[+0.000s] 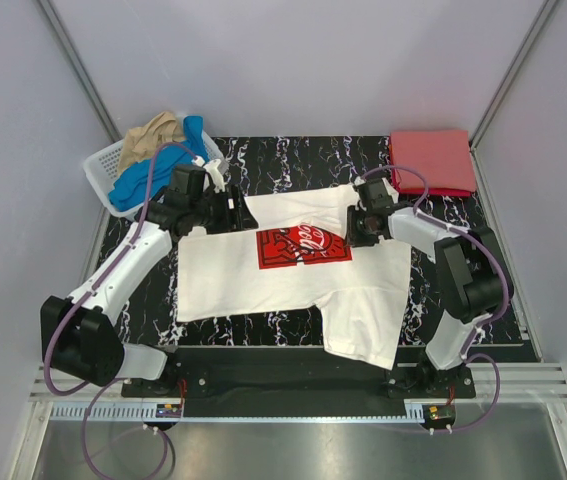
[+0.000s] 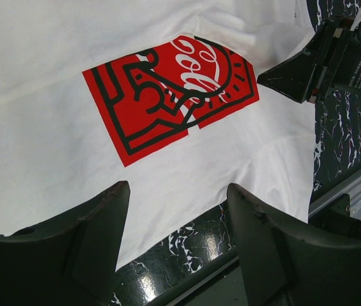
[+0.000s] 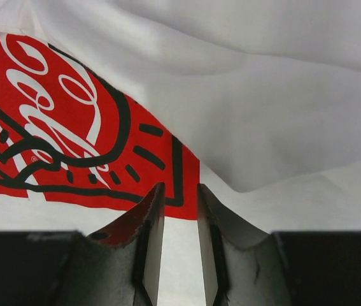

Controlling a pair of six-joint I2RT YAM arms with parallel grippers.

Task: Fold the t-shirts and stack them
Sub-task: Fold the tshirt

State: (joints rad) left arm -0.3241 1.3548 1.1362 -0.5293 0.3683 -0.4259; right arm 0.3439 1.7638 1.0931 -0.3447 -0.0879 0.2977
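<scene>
On the black mat [image 1: 293,160] the white t-shirt [image 1: 263,285] lies spread for folding, left gripper [image 2: 179,188] wide apart above it, right gripper [image 3: 179,186] nearly closed beside the red print [image 1: 301,246], its hold on cloth unclear, and the next move probably calls for pinching an edge.

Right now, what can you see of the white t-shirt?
The white t-shirt lies face up, spread across the black marbled table. It is soft cloth, rumpled, with one fold raised beside its red print of black lines and white script. One lower corner reaches the table's near edge. The right tool stands over it by the print; contact unclear.
</scene>
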